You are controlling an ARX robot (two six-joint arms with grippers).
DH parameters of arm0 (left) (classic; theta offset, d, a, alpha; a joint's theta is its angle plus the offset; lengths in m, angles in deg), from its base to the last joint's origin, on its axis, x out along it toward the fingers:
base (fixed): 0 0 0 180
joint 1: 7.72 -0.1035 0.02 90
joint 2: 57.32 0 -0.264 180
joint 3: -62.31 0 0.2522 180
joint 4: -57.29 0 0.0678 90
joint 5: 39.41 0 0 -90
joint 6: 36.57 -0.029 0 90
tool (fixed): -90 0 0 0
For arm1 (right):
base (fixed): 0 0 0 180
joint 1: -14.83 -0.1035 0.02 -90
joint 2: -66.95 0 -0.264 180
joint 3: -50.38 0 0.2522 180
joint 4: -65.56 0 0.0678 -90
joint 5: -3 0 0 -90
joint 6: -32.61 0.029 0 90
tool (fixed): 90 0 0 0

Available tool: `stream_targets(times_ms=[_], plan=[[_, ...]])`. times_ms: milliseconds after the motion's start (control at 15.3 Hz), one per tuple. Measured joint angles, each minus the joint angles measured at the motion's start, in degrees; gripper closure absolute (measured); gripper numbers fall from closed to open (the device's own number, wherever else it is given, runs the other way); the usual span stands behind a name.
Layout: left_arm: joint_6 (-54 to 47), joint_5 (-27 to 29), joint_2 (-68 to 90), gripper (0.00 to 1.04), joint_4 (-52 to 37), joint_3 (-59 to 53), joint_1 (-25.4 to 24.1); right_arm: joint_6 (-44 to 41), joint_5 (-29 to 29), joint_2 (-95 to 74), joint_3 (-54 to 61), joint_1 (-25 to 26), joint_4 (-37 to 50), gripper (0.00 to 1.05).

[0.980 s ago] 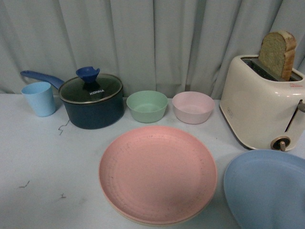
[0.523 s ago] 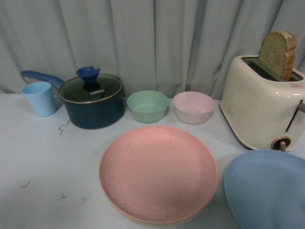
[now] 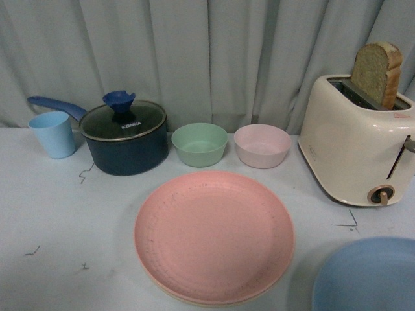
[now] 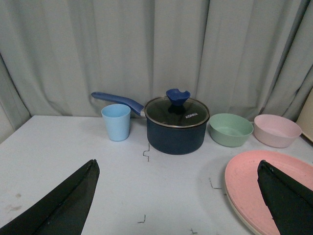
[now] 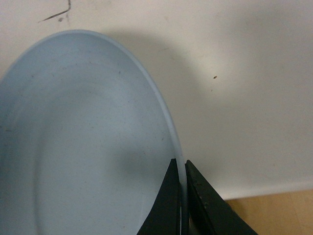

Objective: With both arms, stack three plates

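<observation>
Now my right gripper (image 5: 180, 169), clamped on the blue plate (image 5: 83, 147), has drawn it off from the toaster (image 3: 353, 149), readying the stack; left gripper (image 4: 177, 163) spread wide, empty.

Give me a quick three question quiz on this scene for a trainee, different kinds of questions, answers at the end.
1. True or false: the right end effector is closed on the rim of the light blue plate.
2. What lies directly under the pink plate? A: a green plate. B: a cream plate. C: a black tray.
3. In a few words: what sticks up out of the toaster?

Key: 1 true; 2 B; 3 a slice of bread.
</observation>
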Motion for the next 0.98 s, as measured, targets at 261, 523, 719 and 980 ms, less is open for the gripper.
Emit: stream_targets(times_ms=[261, 523, 719, 980], plan=[[0.0, 0.0, 0.0, 0.07, 0.0, 0.0, 0.0, 1.0, 2.5, 19.1, -4.2, -4.2, -7.7, 1.02], [0.0, 0.0, 0.0, 0.07, 0.0, 0.0, 0.0, 11.7, -5.4, 2.4, -18.9, -19.8, -0.2, 1.02], [0.0, 0.0, 0.0, 0.07, 0.0, 0.0, 0.0, 17.2, -8.9, -12.5, -32.2, -29.2, -0.7, 1.02], [0.0, 0.0, 0.0, 0.07, 0.0, 0.0, 0.0, 21.0, -9.7, -21.7, -38.7, -37.6, -4.2, 1.02]])
